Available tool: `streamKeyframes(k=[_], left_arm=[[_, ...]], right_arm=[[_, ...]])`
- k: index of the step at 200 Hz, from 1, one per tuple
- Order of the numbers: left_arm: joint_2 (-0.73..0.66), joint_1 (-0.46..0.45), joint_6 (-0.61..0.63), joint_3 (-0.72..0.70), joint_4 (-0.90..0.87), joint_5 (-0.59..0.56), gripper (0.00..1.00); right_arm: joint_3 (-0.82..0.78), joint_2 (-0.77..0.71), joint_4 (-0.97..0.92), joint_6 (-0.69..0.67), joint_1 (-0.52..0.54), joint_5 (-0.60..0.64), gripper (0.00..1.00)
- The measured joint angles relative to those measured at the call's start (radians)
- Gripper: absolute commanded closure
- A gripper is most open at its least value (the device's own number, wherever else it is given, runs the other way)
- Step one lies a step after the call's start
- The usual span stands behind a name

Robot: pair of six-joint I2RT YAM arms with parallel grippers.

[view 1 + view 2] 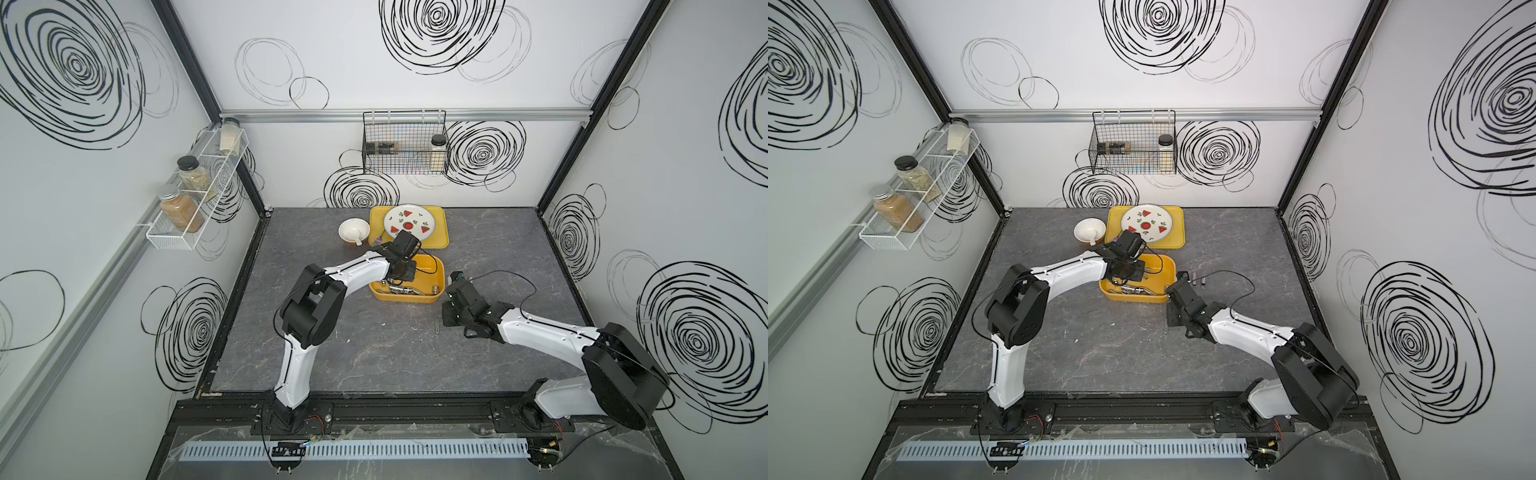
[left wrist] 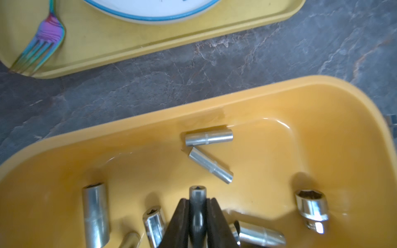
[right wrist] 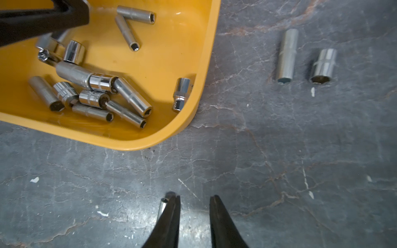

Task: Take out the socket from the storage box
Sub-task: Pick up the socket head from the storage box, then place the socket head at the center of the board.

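The storage box (image 1: 405, 298) (image 1: 1133, 296) is a deep yellow-orange tub in mid-table, holding several chrome sockets (image 3: 131, 96). My left gripper (image 2: 197, 200) reaches down inside it and is shut on one slim socket (image 2: 197, 192), whose hex end sticks out past the fingertips. In both top views the left wrist hides that grip. My right gripper (image 3: 194, 198) hovers low over the bare table just right of the box (image 3: 206, 64), open with nothing between its fingers. A thin socket (image 3: 162, 207) lies on the table beside one finger.
Two sockets (image 3: 286, 55) (image 3: 323, 65) lie on the table right of the box. Behind the box stands a flat yellow tray (image 1: 440, 232) with a plate (image 1: 409, 224) and a fork (image 2: 41, 43), and a white bowl (image 1: 353, 230) beside it. A wire basket (image 1: 405, 143) hangs on the back wall.
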Motion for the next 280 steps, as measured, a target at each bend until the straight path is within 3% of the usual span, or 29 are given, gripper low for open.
streamKeyframes(k=[52,86,127,174,230,280], left_arm=[[-0.224,-0.015,-0.100,-0.065,-0.079,-0.015,0.78],[-0.419,-0.044,-0.161,-0.251,-0.076,-0.021,0.76],[-0.535,-0.099,-0.248,-0.509,-0.049,-0.027,0.75],[-0.556,-0.127,-0.318,-0.678,0.002,-0.054,0.76],[-0.599,-0.167,-0.303,-0.713,0.091,-0.070,0.50],[-0.576,-0.216,-0.226,-0.714,0.180,-0.027,0.49]], right_arm=[[0.079,-0.062,-0.062,-0.024,0.000,-0.063,0.71],[0.114,-0.074,-0.073,-0.027,0.000,-0.087,0.71],[0.125,-0.076,-0.092,-0.038,-0.001,-0.091,0.71],[0.135,-0.086,-0.114,-0.044,-0.002,-0.091,0.71],[0.136,-0.113,-0.130,-0.044,-0.005,-0.083,0.71],[0.136,-0.114,-0.137,-0.044,-0.005,-0.075,0.71]])
